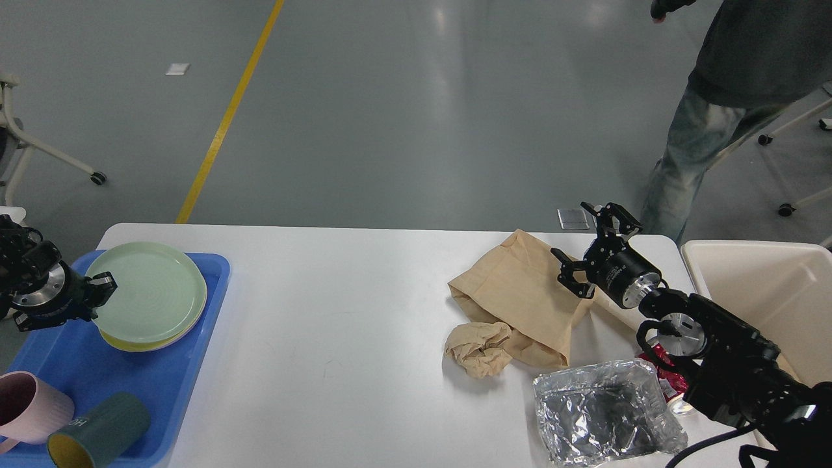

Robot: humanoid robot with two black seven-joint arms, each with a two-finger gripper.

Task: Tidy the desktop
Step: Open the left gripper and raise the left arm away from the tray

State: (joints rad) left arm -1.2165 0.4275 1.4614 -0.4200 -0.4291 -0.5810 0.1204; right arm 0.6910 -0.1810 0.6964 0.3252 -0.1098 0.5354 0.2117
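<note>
The desktop [338,325] fills the lower part of the head view, its far edge running across the middle and its rounded far corners showing at left and right. Over its left edge lies a blue tray [195,364]; toward the tray's far end a pale green plate [153,300] sits on top of a yellow plate [130,342], of which only a thin rim shows. The left gripper [103,285] is at the green plate's left rim, its fingers closed on that rim as far as the view shows. At the tray's near end a pink mug [29,406] and a dark green mug [97,432] with a yellow inside lie side by side. Toward the far right corner of the table a flattened brown paper bag [520,292] lies with a crumpled paper ball [478,348] touching its near side. The right gripper [588,244] hangs over the bag's right edge with its fingers spread wide and nothing between them. Near the table's near right edge sits a crumpled foil container [604,413], with a red wrapper [666,374] just beyond it under the right arm. A cream bin [767,292] stands just off the right edge.
</note>
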